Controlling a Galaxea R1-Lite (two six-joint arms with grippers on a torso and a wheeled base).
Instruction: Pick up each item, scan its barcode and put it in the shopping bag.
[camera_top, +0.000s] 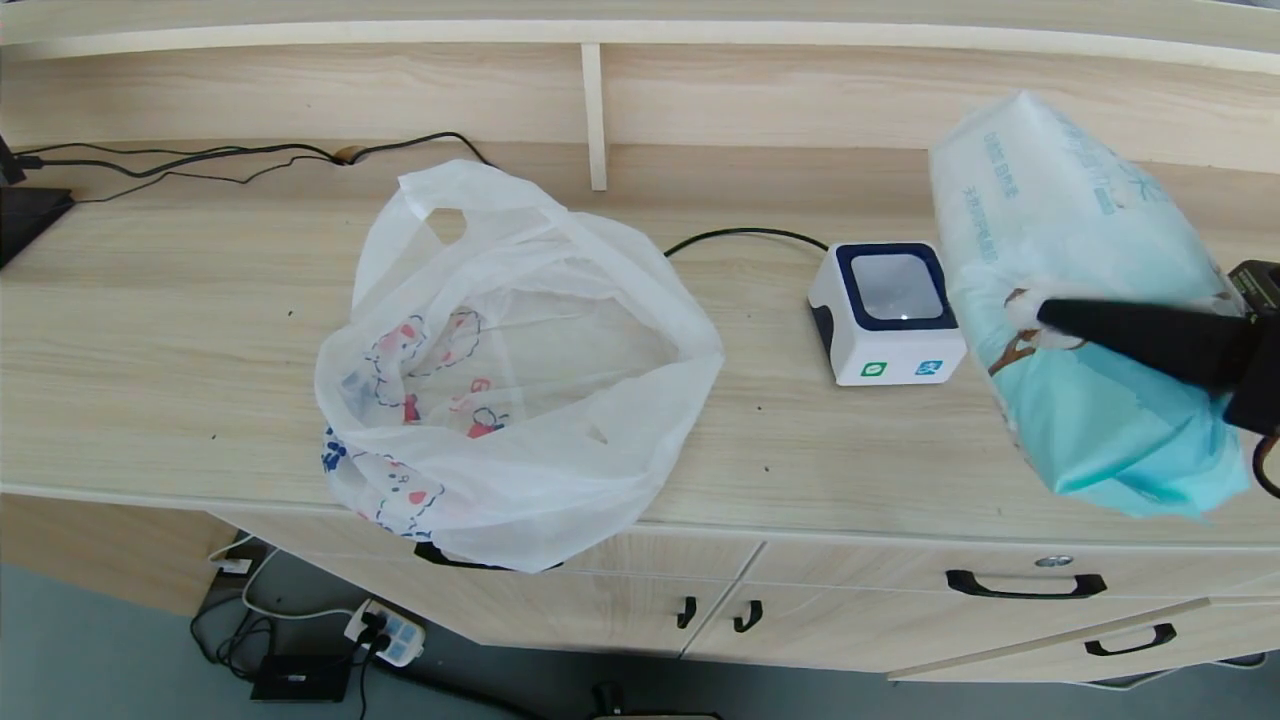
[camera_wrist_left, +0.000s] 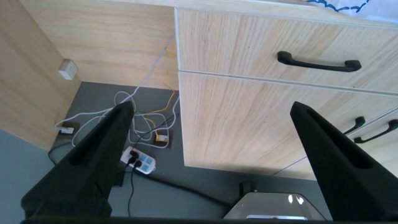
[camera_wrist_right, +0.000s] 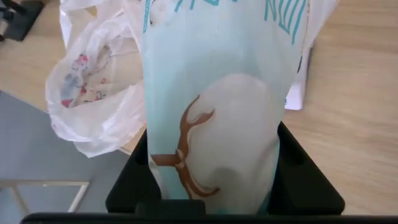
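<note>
Light wood-grain bench (camera_top: 150, 380) with black-handled drawers (camera_top: 860, 582) stands on a grey floor (camera_top: 90, 650), where a white power strip (camera_top: 385, 632) and cables lie.

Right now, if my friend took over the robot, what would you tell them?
Right gripper: shut on the tissue pack, held up beside the barcode scanner.
Left gripper: open, empty, low in front of the drawers.
Shopping bag: open on the counter, left of the scanner; looks empty.
Done: pack picked up.
Left: scan it if unscanned, then bag it.
</note>
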